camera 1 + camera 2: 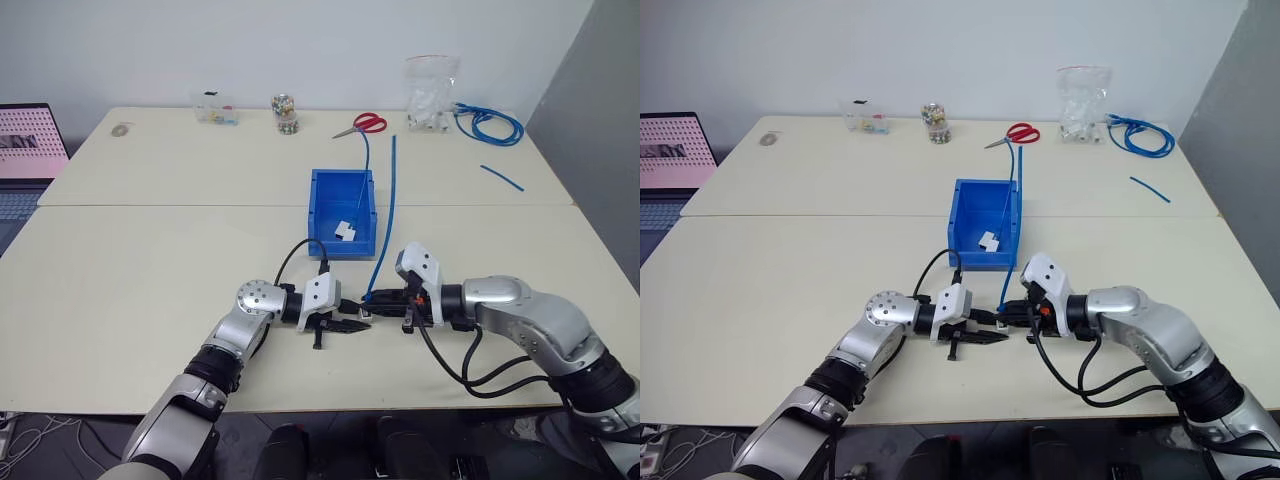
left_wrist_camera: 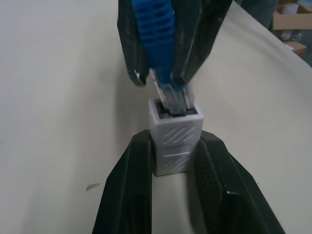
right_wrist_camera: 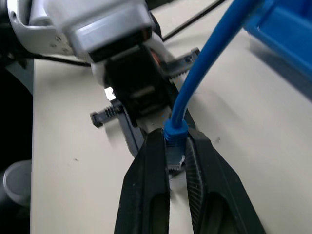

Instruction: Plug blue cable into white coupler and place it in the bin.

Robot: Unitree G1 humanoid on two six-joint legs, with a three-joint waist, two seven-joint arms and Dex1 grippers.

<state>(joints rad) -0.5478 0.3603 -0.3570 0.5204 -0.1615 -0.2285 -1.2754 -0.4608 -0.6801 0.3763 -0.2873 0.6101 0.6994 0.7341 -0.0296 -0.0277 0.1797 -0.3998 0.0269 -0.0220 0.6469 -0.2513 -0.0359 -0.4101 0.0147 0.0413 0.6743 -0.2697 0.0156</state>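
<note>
Left claw (image 2: 175, 165) clamps small white plastic coupler (image 2: 175, 139), socket facing plug | right claw (image 3: 176, 161) grips thin blue cable (image 3: 204, 73) behind plug for insertion.

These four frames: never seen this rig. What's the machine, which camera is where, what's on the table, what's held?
It is a two-armed humanoid robot at a table. Two pictures come from its head, looking down over the arms; the other two come from cameras on each wrist.

The left end effector is shut on the white coupler. The right end effector is shut on the blue cable just behind its plug, whose tip sits at the coupler's socket.

Beyond them stands the bin, with a small white piece inside. Further back are scissors, a coiled blue cable, a plastic bag and a laptop.
</note>
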